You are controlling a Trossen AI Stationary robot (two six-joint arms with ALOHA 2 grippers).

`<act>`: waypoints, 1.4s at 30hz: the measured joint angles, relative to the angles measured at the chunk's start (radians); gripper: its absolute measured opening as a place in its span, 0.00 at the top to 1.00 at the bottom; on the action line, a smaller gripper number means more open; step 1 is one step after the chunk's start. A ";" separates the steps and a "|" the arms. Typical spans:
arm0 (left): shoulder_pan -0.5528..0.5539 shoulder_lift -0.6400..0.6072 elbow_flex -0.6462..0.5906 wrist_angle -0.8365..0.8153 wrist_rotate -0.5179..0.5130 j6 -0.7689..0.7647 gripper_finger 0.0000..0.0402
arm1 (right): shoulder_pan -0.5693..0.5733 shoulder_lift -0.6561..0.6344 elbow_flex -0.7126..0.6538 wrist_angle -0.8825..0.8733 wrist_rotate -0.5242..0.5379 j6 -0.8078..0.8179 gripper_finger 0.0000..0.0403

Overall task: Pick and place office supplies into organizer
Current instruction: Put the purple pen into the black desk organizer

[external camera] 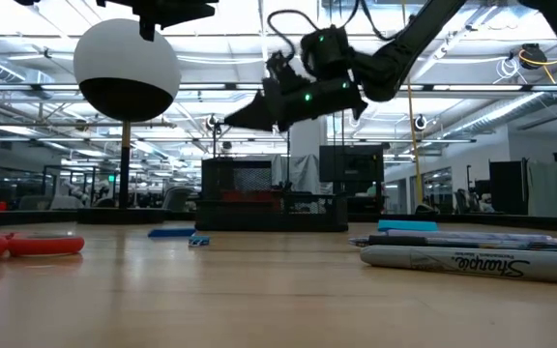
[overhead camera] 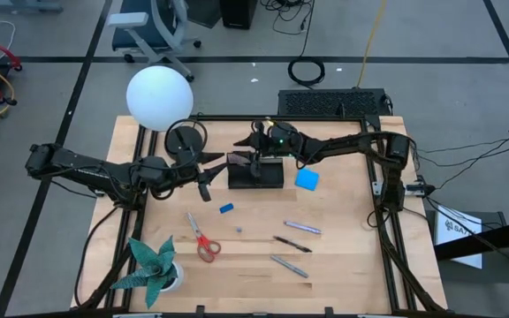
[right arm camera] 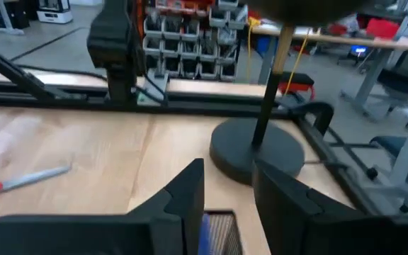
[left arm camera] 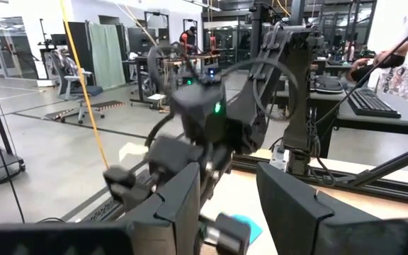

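Right gripper (overhead camera: pixel 256 140) positioned above the far left end of the black organizer (overhead camera: pixel 256 173), raised clear of the table in the low view. Fingers (right arm camera: pixel 183 191) parted by a narrow gap, with nothing seen between them; a blue-and-dark item visible below that gap in the right wrist view, identity not determinable. Round black lamp base (right arm camera: pixel 257 150) seen just beyond those fingers.

Left gripper (overhead camera: pixel 203 184) located just left of the organizer, near the lamp base. Fingers (left arm camera: pixel 183 202) apart, holding nothing.

Organizer standing at the far centre of the table. Bright blue pad (overhead camera: pixel 307 180) lying just right of it, not touching either gripper. Small blue block (overhead camera: pixel 226 208) on the table nearer than the organizer. Red-handled scissors (overhead camera: pixel 202 238) nearer still and to the left, beside the green paper plant (overhead camera: pixel 153 262). Three pens (overhead camera: pixel 292 244) spread across the near right area, well apart from both grippers.
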 joint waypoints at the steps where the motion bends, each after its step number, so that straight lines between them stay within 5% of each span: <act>1: 0.000 0.000 0.000 0.000 0.000 0.000 0.63 | 0.001 -0.016 0.000 -0.007 0.000 0.000 0.72; 21: 0.000 0.000 0.000 0.000 -0.001 -0.006 0.63 | 0.174 -0.279 0.000 -0.575 -0.002 0.000 0.75; 38: 0.000 0.000 0.000 0.007 -0.015 0.005 0.63 | 0.386 -0.296 0.000 -0.951 0.007 0.108 0.77; 42: 0.000 0.000 0.000 0.025 -0.044 0.034 0.63 | 0.434 -0.296 0.000 -1.062 0.111 0.152 0.77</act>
